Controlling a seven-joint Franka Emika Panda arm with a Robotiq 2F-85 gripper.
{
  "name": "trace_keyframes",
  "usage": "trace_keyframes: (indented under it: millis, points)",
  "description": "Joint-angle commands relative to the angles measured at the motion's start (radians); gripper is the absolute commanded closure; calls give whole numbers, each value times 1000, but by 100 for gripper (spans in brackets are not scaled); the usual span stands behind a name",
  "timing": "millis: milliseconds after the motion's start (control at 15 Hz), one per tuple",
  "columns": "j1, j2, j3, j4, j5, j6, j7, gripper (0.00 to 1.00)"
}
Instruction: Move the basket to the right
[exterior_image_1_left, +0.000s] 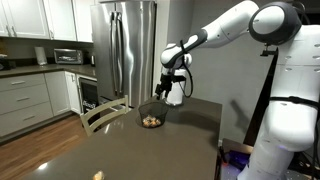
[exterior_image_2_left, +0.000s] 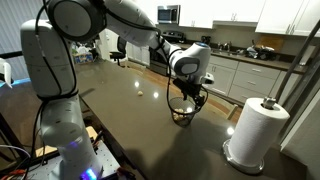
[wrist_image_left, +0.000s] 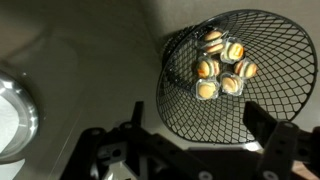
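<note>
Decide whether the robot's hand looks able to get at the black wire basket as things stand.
Probably yes: the open hand hangs just above the basket with nothing between them, and the paper-towel roll stands well apart.

There was one basket (wrist_image_left: 272, 48) — and six small round tan pieces (wrist_image_left: 207, 68) counted inside it in the wrist view. One paper-towel roll (exterior_image_2_left: 257, 128) stood near a tabletop edge — one small pale bit (exterior_image_2_left: 141, 92) lay apart.

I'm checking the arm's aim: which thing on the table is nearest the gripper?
The black wire basket, just below the gripper. The white paper-towel roll and the small pale object lie farther off, on opposite sides of it.
</note>
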Motion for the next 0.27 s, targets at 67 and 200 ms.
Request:
trace_keyframes:
  millis: [67,200]
  points:
    - [12,-12,6,1,-63,-5,22,0]
    - [22,-20,10,1,-85,-7,32,0]
